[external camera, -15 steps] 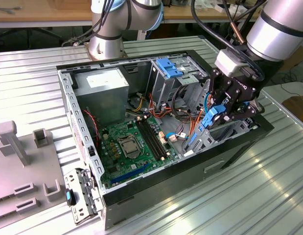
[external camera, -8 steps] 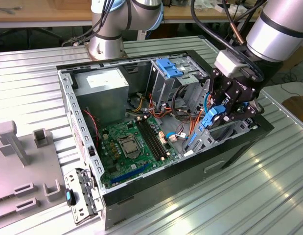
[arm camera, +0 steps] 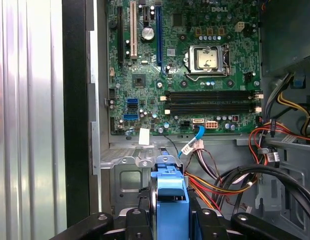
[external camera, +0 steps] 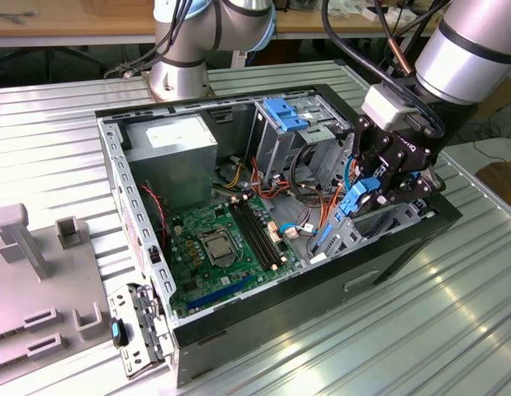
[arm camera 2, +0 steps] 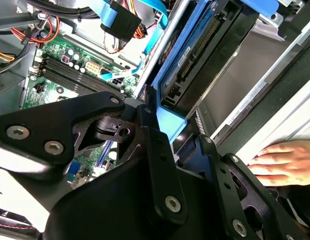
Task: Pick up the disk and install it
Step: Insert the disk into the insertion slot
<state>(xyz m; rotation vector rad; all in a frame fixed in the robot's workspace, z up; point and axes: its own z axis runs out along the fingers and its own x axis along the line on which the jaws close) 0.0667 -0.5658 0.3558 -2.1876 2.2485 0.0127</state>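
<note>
In the exterior view the pincer (external camera: 372,188) is closed on the disk (external camera: 351,206), which stands tilted inside the open computer case (external camera: 115,157). The motherboard (external camera: 222,247) lies to the left of the pincer.

In the second wrist view the disk (arm camera 2: 182,65) slants into a metal bay (arm camera 2: 240,70) just ahead of the pincer (arm camera 2: 167,125). A person's hand (arm camera 2: 282,160) lies outside the case.

In the first wrist view the pincer (arm camera: 170,212) clamps the blue carrier, with cables (arm camera: 230,185) beyond it.

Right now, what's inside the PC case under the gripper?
Visible: motherboard, CPU socket, power supply, cables. The gripper, shut on the disk, stands at the drive cage; the bay beneath the disk is covered.
</note>
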